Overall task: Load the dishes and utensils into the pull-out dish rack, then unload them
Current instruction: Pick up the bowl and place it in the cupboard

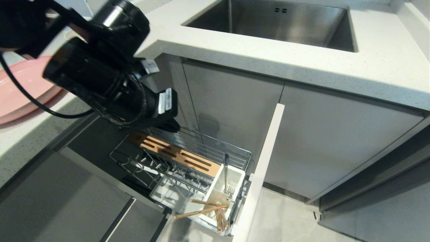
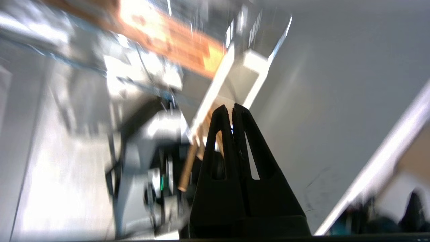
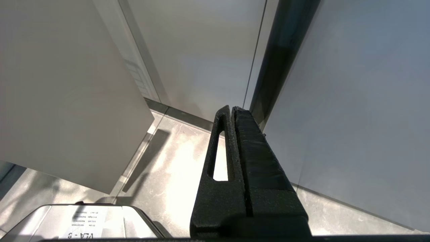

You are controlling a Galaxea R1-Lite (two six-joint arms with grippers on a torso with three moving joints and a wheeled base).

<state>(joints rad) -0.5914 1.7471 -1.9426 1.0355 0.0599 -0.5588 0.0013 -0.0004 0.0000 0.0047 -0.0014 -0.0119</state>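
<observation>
Your left hand, pressed shut and empty, hovers over the pull-out dish rack at centre frame. Chopsticks overhang its lower rim. The pink plate sits far left on the bench. Only the right wrist view shows your right hand, closed over open floor.

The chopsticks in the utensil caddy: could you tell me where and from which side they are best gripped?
Probably grip the chopsticks on the bare ends jutting past the white utensil caddy and the rack's outer edge. Come from that open side: they lie tilted nearly flat there, and the fork stands farther inside.
</observation>
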